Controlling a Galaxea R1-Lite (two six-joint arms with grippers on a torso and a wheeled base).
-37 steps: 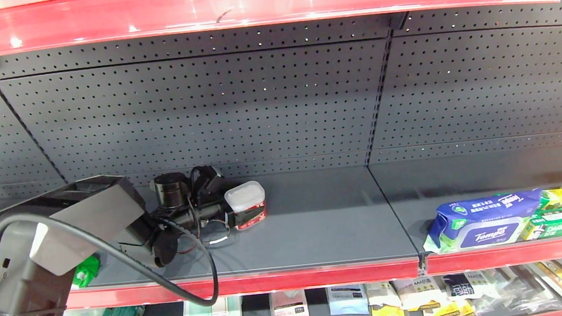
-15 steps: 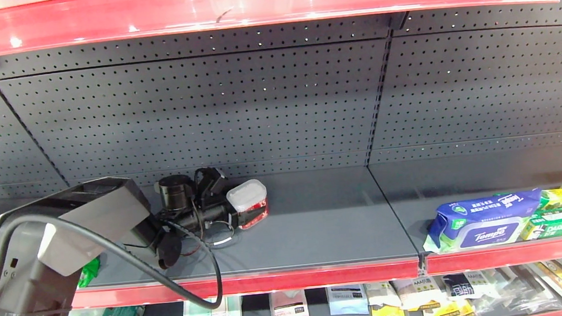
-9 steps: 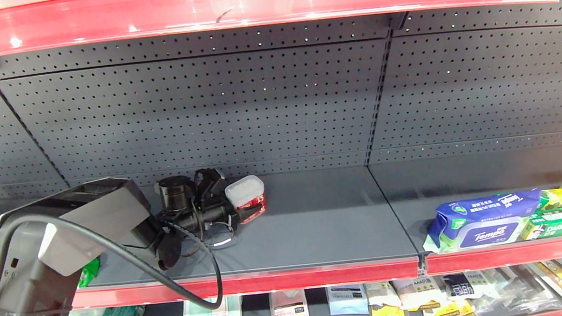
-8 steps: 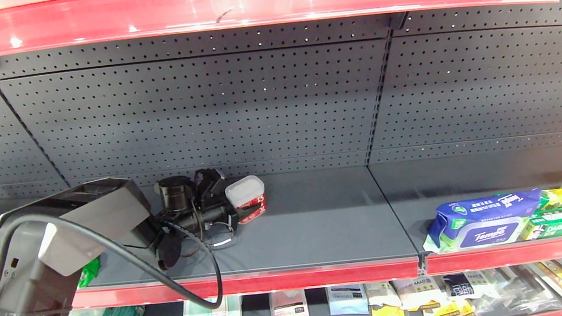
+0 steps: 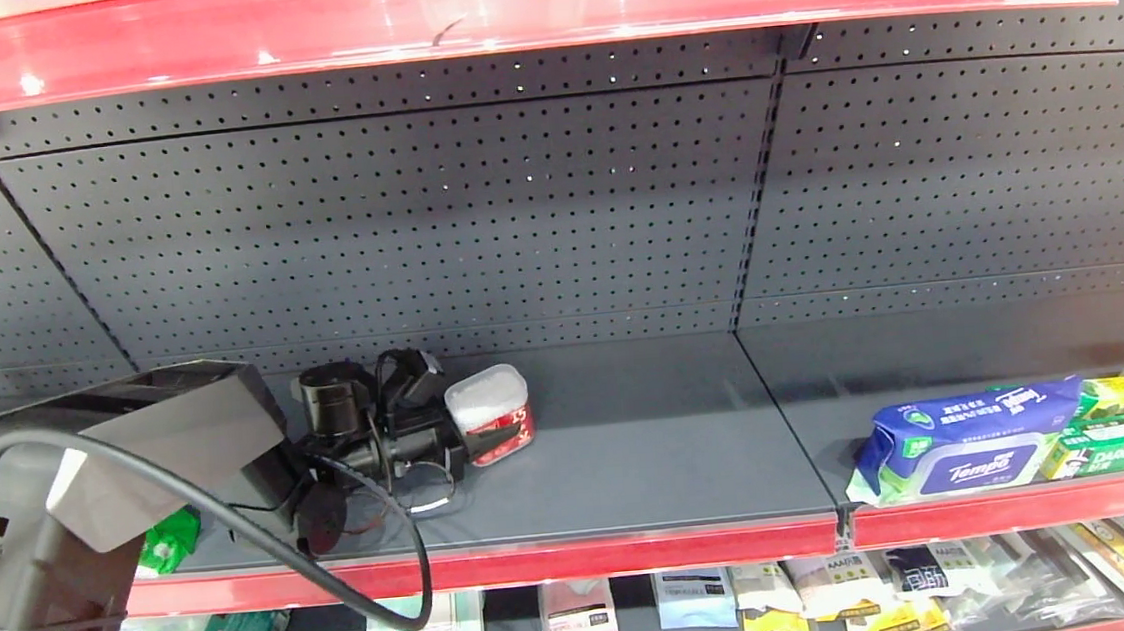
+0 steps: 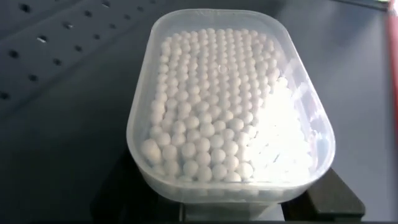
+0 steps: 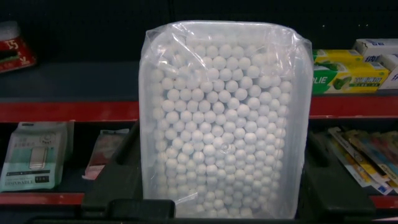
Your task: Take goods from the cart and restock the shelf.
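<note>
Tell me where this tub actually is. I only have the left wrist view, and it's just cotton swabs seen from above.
Observer: In the head view the cotton swab box is at the left gripper. It is upright, on or just above the grey shelf, and about midway between the pegboard back wall and the front edge.
Operator: What's to its right?
Observer: Bare shelf, then the blue wipes pack in the next bay, by the front edge.
Operator: And the right arm?
Observer: The right wrist view shows the right gripper holding a second box of swabs in front of the shelf's red edge.
</note>
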